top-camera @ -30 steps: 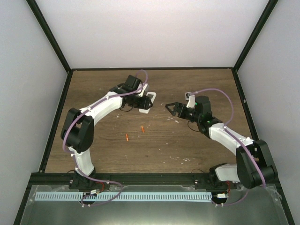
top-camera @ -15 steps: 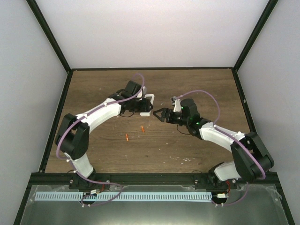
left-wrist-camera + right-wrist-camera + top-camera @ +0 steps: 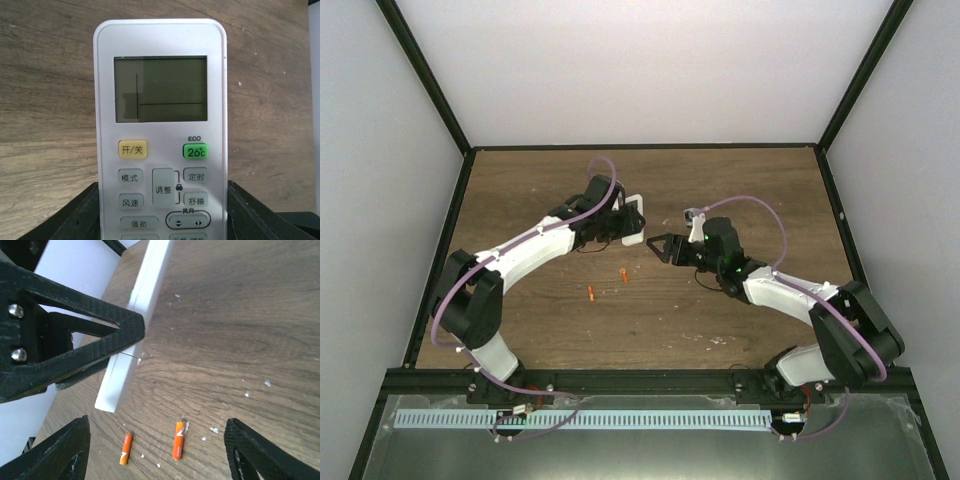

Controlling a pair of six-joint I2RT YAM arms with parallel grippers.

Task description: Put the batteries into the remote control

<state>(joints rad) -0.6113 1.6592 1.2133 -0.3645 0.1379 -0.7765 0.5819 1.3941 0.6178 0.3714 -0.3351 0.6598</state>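
Brown wood-grain table (image 3: pixel 740 190) is flecked with pale specks (image 3: pixel 267 383). The remote control (image 3: pixel 160 100), a smooth white round-cornered slab with a dark display, is clamped at its sides by the left gripper (image 3: pixel 162 220). At its 4 o'clock the right gripper (image 3: pixel 160 455) is spread wide, nothing held. The batteries (image 3: pixel 178 440), two small orange cylinders, are laid on the table between the remote's 6 and 7 o'clock.

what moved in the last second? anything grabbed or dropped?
The right tool, open and empty, swung left and now sits close beside the remote control. The left tool stayed shut on the remote, shifting it only slightly. Nothing was grabbed or released. Both batteries stayed where they lay.
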